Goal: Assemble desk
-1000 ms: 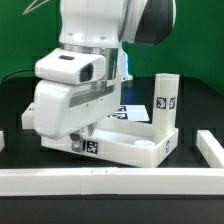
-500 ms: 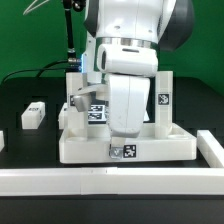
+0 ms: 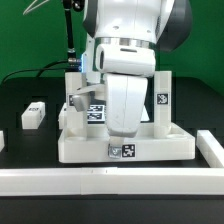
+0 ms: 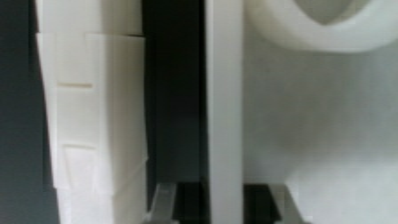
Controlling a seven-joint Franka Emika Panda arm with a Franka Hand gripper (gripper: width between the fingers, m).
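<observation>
The desk panel [image 3: 150,147] lies flat on the black table, its tagged front wall square to the front rail. One leg [image 3: 165,100] stands upright at its right rear corner. Another leg [image 3: 76,92] stands at the left, partly behind the arm. A third leg [image 3: 33,114] lies loose on the table at the exterior view's left. My gripper [image 4: 219,200] is shut on the panel's thin raised rim [image 4: 222,100], with one dark finger on each side. A round corner socket [image 4: 329,25] shows beside the rim. In the exterior view a fingertip shows below the hand [image 3: 125,105].
A long low white border rail [image 3: 100,181] runs along the table's front and turns back at the exterior view's right [image 3: 213,148]. In the wrist view a white blocky strip [image 4: 89,120] runs parallel to the gripped rim across a dark gap.
Over the last second the arm swung from the exterior view's left to the middle. The panel turned from angled to square with the front rail. The arm and the panel have moved a little in the last half second.
</observation>
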